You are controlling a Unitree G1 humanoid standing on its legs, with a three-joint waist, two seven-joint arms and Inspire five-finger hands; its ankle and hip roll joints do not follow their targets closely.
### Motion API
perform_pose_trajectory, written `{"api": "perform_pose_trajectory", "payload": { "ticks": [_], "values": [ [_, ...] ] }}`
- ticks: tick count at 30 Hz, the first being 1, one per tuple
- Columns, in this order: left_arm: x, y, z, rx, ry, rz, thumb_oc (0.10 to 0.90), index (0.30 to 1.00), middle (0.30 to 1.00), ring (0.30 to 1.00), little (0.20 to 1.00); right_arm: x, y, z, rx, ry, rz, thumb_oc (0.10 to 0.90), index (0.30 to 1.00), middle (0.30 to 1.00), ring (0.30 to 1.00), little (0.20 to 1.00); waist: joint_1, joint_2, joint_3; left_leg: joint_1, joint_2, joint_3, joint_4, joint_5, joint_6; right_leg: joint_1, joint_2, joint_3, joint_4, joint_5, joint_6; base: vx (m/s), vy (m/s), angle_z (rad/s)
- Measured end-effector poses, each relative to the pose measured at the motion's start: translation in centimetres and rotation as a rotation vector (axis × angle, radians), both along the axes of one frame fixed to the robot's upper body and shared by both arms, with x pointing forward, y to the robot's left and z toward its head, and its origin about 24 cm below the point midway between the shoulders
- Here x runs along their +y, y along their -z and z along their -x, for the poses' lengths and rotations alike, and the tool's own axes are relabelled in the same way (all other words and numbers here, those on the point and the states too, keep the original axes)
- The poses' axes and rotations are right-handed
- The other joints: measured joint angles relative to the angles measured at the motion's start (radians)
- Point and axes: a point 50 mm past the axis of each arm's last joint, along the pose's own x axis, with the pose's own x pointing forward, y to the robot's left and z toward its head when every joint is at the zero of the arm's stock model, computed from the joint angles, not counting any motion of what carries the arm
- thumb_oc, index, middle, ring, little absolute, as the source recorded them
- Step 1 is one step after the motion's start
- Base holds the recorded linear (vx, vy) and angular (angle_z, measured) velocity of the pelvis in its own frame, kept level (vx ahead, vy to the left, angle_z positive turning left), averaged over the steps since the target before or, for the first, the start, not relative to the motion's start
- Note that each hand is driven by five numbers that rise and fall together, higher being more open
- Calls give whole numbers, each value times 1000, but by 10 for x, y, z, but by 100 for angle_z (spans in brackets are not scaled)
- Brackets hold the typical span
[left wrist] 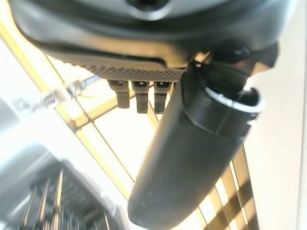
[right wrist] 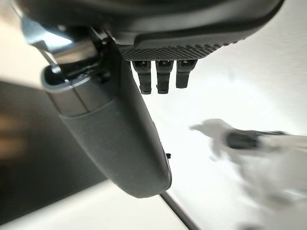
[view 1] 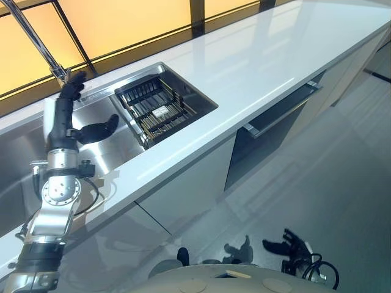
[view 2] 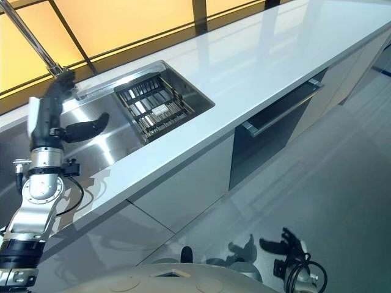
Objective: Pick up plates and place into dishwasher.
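Observation:
My left hand (view 1: pixel 62 116) is raised over the steel sink (view 1: pixel 110 155), fingers pointing up toward the faucet (view 1: pixel 36 43) and thumb (view 1: pixel 101 128) sticking out sideways. It is open and holds nothing; its wrist view shows the thumb (left wrist: pixel 192 158) straight with nothing against it. A dark wire dish rack (view 1: pixel 157 110) sits in the sink's right end, with a small pale piece lying among its slots. The dishwasher (view 1: pixel 275 134) is under the counter to the right, its dark door closed behind a long bar handle (view 1: pixel 284 110). My right hand (view 1: pixel 287 244) hangs low over the floor, open and holding nothing.
The long white countertop (view 1: pixel 256 55) runs from the sink to the far right. Orange-lit window panels (view 1: pixel 122 24) with dark frames back the counter. White cabinet fronts (view 1: pixel 183 189) stand below the sink, with grey floor (view 1: pixel 330 183) before them.

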Motion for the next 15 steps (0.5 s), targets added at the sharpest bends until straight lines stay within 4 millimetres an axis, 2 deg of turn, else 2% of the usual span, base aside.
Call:
{"api": "perform_pose_trajectory", "payload": {
  "ticks": [2, 5, 15],
  "values": [
    [-5, 0, -5, 20, 32, 31, 800, 900, 900, 900, 900, 1, 5, 8, 90, -94, -4, 800, 900, 900, 900, 900, 0, -9, -7, 2, 1, 0, 0, 0, -1, 1, 1, 0, 0, 1, -1, 0, 0, 0],
    [-6, 0, -8, 36, 41, 70, 800, 900, 900, 900, 900, 1, 6, 12, 137, -182, -1, 800, 900, 900, 900, 900, -4, -16, -12, 9, 1, 2, 0, 0, 1, 5, 1, 11, 0, 1, -1, 2, -9, -6],
    [-13, 8, -11, 48, 67, 221, 800, 900, 900, 900, 900, 7, 5, 5, 139, -299, 24, 800, 900, 900, 900, 900, -2, -21, -25, 18, 2, 5, 0, 2, 6, 14, 0, 15, 0, 5, -7, -1, -1, 0]
  ]
}}
